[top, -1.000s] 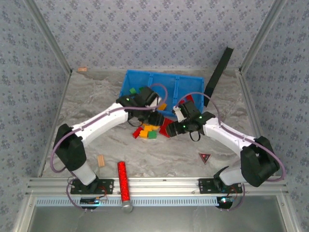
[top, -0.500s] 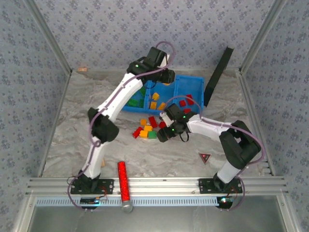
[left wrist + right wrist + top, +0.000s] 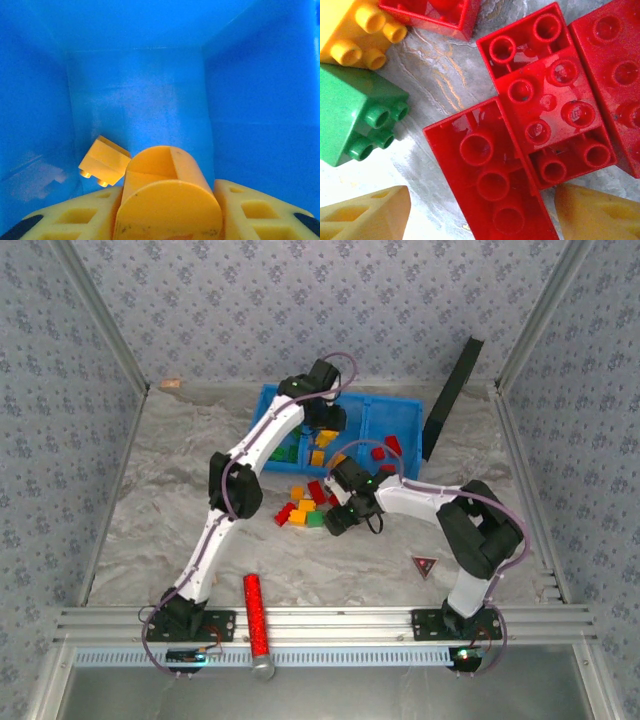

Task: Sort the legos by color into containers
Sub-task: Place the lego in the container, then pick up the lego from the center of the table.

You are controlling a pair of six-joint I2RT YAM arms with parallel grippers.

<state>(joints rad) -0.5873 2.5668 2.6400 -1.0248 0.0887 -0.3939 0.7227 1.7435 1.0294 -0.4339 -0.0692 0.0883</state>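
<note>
The left arm reaches across the table [image 3: 140,510] to the blue bin [image 3: 405,403], with the left end effector [image 3: 327,421] down inside the middle of the three containers. In the left wrist view, the left end effector [image 3: 167,217] is partly closed on a yellow rounded lego [image 3: 167,192], pinched between its two fingers [image 3: 252,210] and hanging above the blue floor. A second yellow lego [image 3: 104,161] lies tipped on that floor just beyond it. From above, the left container holds green legos [image 3: 283,452], the middle one orange and yellow legos [image 3: 318,455] and the right one red legos [image 3: 385,448]. The rest of the legos sit in a loose pile [image 3: 303,508] on the table just in front of the bin. The right end effector [image 3: 338,520] is low over the right edge of that pile. In the right wrist view, the right end effector [image 3: 480,215] is open, its fingers [image 3: 367,215] standing on either side of a red lego [image 3: 490,175] that lies hollow side up on the table. A studded red lego [image 3: 550,107] rests against it, and a green lego [image 3: 355,120] lies nearby to the left, apart from the left finger.
</note>
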